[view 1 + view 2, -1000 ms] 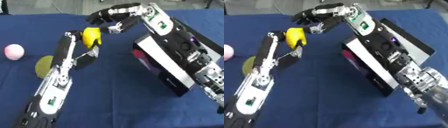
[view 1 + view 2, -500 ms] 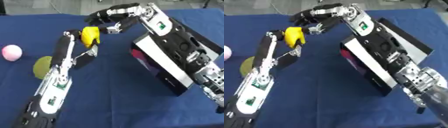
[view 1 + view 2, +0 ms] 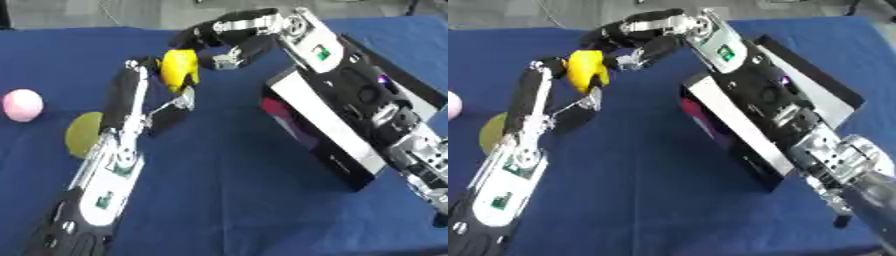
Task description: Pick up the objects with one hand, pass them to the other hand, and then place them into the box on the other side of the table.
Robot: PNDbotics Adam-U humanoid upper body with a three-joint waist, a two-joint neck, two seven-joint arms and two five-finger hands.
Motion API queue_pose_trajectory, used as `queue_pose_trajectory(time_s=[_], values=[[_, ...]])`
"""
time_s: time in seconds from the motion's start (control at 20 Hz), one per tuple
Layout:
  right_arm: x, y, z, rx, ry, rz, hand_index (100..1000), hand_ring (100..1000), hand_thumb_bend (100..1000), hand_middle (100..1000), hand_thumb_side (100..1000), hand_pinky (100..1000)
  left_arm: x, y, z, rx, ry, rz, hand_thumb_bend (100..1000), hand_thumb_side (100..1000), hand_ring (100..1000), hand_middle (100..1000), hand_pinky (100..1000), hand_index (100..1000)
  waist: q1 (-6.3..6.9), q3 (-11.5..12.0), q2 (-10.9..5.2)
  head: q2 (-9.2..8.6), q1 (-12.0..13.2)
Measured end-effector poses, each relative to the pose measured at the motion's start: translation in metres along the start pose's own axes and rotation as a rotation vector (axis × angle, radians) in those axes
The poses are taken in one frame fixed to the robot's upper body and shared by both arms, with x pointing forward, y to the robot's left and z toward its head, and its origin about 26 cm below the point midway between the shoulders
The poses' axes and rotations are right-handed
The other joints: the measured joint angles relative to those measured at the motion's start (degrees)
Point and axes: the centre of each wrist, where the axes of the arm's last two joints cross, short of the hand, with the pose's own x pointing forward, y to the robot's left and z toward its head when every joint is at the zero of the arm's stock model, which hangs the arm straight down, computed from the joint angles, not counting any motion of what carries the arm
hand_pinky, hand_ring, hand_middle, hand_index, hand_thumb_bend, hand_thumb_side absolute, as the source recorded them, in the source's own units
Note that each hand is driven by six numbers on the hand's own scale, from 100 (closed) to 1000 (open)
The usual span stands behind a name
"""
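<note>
- A pink ball (image 3: 22,105) lies at the far left on the blue table (image 3: 219,200)
- A green round thing (image 3: 83,134) sits beside the left arm
- Left hand (image 3: 162,82) grips the yellow object (image 3: 179,70), held above the table
- Right hand (image 3: 219,37), fingers open, is just beside the object
- The black box (image 3: 350,125) stands right

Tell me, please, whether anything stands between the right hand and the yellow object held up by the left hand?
Nothing visible does: the right hand hovers just beside the yellow object, which the left hand holds above the blue table.
</note>
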Motion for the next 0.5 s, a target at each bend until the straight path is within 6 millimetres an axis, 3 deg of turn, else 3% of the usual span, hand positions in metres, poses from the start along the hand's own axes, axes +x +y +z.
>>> queue_pose_trajectory(time_s=[0.5], values=[[0.0007,0.0008,-0.0013,0.016,-0.006,0.004,1000,1000,100,1000,712,1000,-0.003,-0.0075,-0.0011,0.021,0.032,-0.001,100,366,646,438,731,551,-0.37,-0.3,0.15,0.0,0.0]])
